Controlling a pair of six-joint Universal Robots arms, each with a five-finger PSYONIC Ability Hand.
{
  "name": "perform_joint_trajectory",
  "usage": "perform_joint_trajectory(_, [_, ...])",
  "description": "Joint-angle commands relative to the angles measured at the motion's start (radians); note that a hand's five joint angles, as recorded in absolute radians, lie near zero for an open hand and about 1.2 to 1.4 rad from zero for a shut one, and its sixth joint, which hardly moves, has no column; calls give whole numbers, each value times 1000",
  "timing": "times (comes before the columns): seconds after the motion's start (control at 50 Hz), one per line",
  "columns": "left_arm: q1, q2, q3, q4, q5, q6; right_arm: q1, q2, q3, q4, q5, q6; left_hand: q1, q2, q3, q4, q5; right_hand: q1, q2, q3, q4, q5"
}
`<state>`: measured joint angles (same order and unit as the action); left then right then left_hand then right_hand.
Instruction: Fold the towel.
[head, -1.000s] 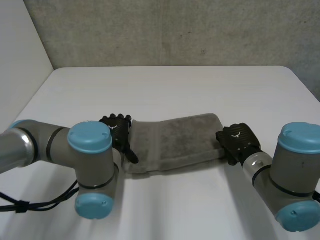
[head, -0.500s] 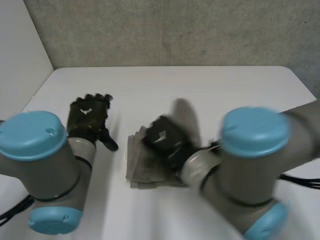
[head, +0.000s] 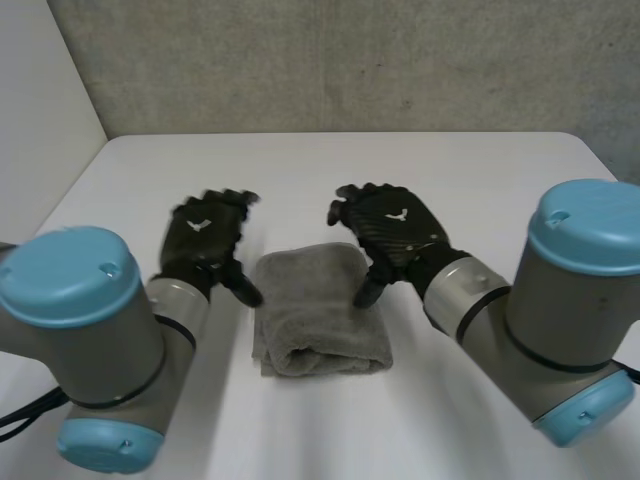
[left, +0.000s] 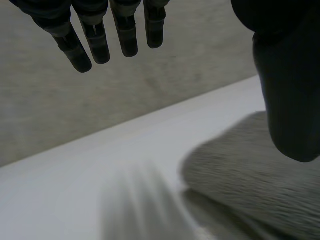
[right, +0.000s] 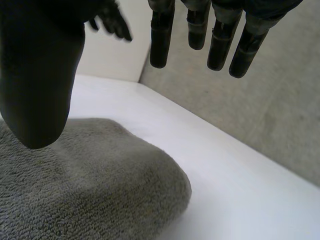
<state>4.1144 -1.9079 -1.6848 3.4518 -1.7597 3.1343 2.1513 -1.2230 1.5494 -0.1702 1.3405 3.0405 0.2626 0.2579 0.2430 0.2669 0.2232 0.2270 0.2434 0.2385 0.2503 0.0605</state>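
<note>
The fingers (left: 95, 42) of the left hand (head: 205, 240) are hanging straight and released, grasping nothing. The thumb is spread wide beside the towel (head: 320, 310). The fingers (right: 160, 40) of the right hand (head: 395, 230) are also hanging straight and released, and the thumb is pointing down just above the towel's grey pile.

The towel is lying folded into a small thick rectangle between the two hands, in the middle of the counter (head: 480, 180). The left hand is hovering just left of it, and the right hand is hovering over its far right corner.

The counter is white and smooth. A grey concrete wall (head: 350, 60) is standing behind it, and a white panel (head: 40, 100) is standing at its left.

The wrist views are showing the towel's looped texture close up. The head view is showing its folded outline and both arms (head: 70, 290).
</note>
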Motion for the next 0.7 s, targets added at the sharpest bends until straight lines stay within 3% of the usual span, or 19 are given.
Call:
perform_joint_trajectory(0.02, [-48, -89, 14, -8, 83, -3, -50, 85, 11, 3, -57, 54, -58, -53, -38, -62, -193, -52, -69, -64, -76, -60])
perform_joint_trajectory(0.22, [-40, -218, 82, -72, 82, 24, -48, 284, -107, 104, -54, 27, -52, -47, -32, -56, -187, -52, -69, -64, -76, -60])
perform_joint_trajectory(0.34, [-33, -174, 125, -141, 82, 20, -48, 272, -167, 202, -29, 23, -70, -65, -50, -74, -205, -52, -69, -64, -76, -60])
perform_joint_trajectory(0.44, [-29, -72, 171, -174, 78, 18, -57, 24, -176, 201, 63, 37, -67, -62, -47, -71, -202, -52, -69, -64, -76, -60])
perform_joint_trajectory(0.5, [-6, 0, 217, -224, 72, 15, -70, -35, -180, 187, 97, 40, -67, -62, -47, -71, -202, -52, -69, -64, -76, -60])
perform_joint_trajectory(0.54, [41, 78, 273, -304, 56, 6, -122, -137, -192, 172, 185, 40, -78, -74, -59, -83, -214, -52, -69, -64, -76, -60])
perform_joint_trajectory(0.6, [58, 107, 310, -349, 49, -2, -160, -214, -206, 176, 264, 38, -84, -80, -65, -89, -219, -52, -69, -64, -76, -60])
perform_joint_trajectory(0.7, [81, 173, 471, -552, 51, -56, -182, -253, -232, 231, 312, 32, -84, -80, -65, -89, -219, -52, -69, -64, -76, -60])
